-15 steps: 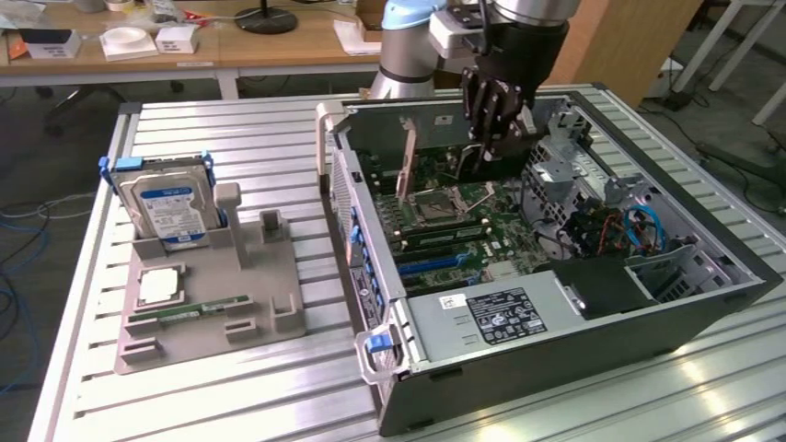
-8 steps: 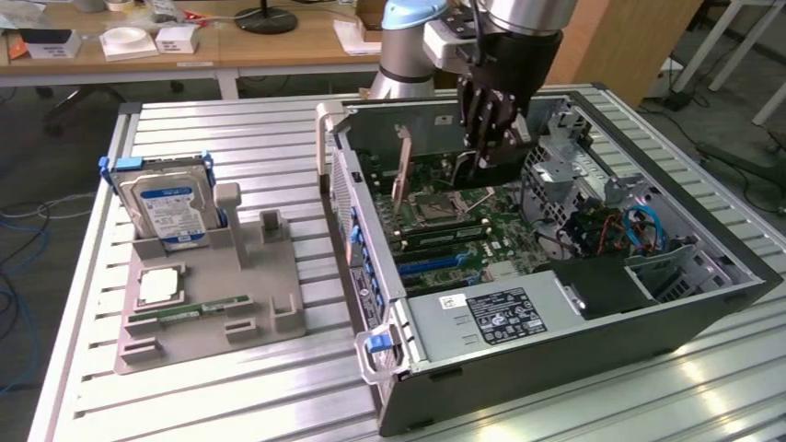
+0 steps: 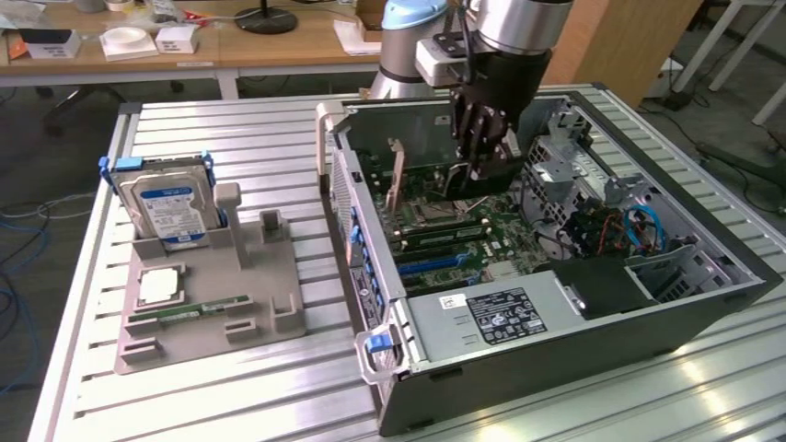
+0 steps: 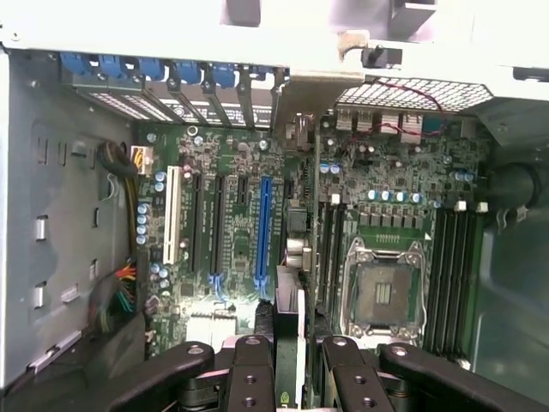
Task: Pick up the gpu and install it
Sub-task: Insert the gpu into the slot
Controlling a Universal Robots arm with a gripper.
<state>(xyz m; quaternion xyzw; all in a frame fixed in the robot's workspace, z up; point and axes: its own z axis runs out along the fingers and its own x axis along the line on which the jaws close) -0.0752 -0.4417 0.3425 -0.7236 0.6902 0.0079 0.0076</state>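
gpu (image 3: 474, 181) on edge, pinched in jaws, long axis parallel to blue slot (image 4: 263, 227) (over motherboard (image 4: 382, 176))

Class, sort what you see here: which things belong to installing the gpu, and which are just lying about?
In the job: gripper; gpu held in it; blue slot; open computer case.
Lying about: hard drive; memory stick; processor chip; grey holder.
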